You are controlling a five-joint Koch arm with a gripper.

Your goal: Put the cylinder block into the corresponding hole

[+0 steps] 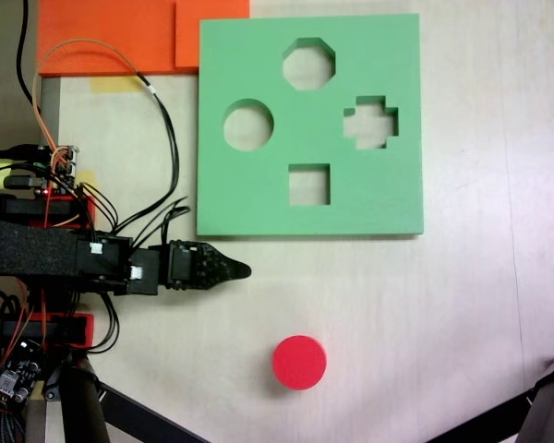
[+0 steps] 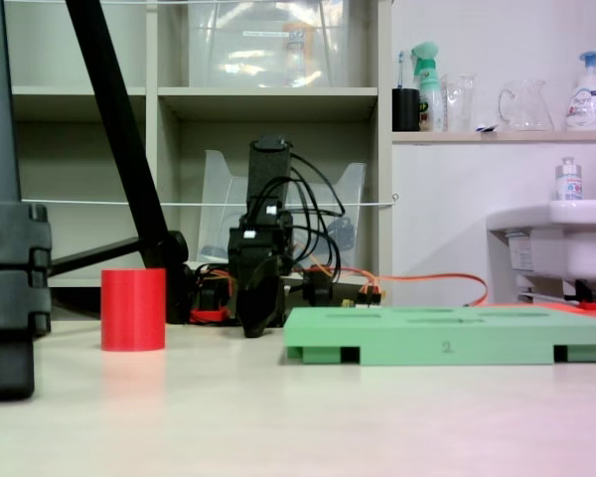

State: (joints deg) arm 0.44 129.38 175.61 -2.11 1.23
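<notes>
In a fixed view, cylinder block (image 1: 299,362) lies below board (image 1: 258,194).

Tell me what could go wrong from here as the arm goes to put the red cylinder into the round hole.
1. The cylinder block stands upright on the table, apart from the gripper; a grasp off its middle could tip it or roll it away.
2. The green board lies between them and the circular hole, so a low carry might catch its raised edge.
3. The octagonal hole sits close by and looks similar in width, so a small aiming error could land the block there.
</notes>
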